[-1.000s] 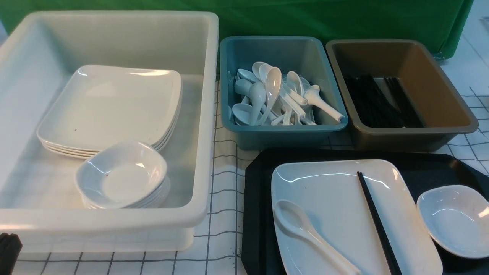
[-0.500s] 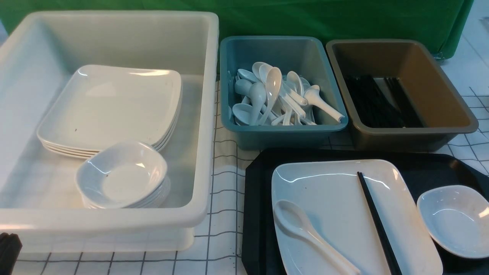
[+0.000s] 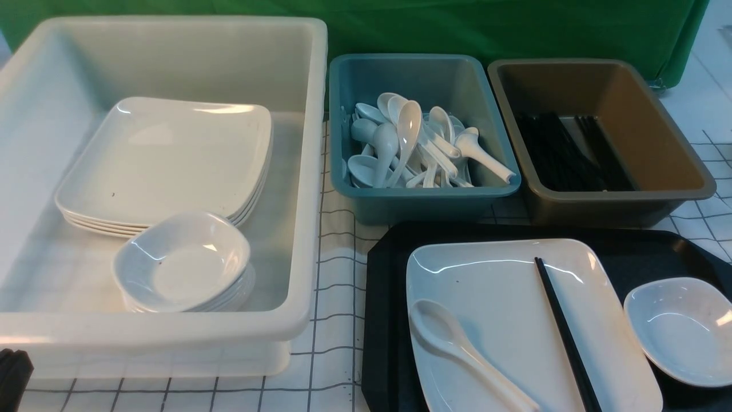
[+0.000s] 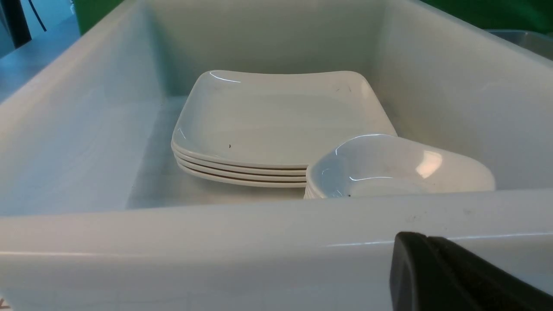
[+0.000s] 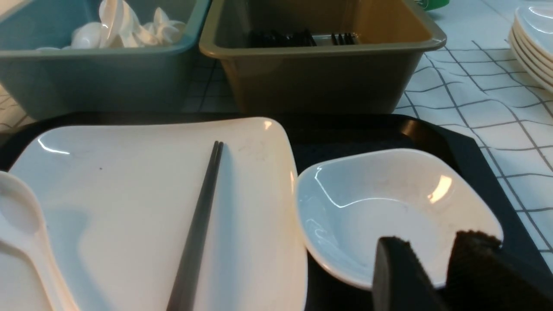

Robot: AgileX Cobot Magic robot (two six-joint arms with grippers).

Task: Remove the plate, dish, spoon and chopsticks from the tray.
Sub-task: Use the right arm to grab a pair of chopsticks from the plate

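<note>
right gripper: dark, ridged fingertips standing apart, a gap between them
dish: glossy white, shallow, rounded-square; seen behind the right fingertips and through their gap, contact unclear
plate: broad, smooth, glossy white, with upturned rim; beside the dish, on the side toward the left arm
chopsticks: slim, straight, black, side by side on the plate, between spoon and dish
spoon: white, oval-bowled, lying on the plate, farther from the right gripper than the chopsticks
tray: black, cut-cornered, raised rim, under plate and dish
left gripper: dark tips together, near the white tub's near wall, well apart from the plate
white tub: thick smooth rim, holding stacked plates and bowls
teal tub: beyond the tray, filled with glossy white spoons
brown tub: beside the teal one, dark utensils inside
</note>
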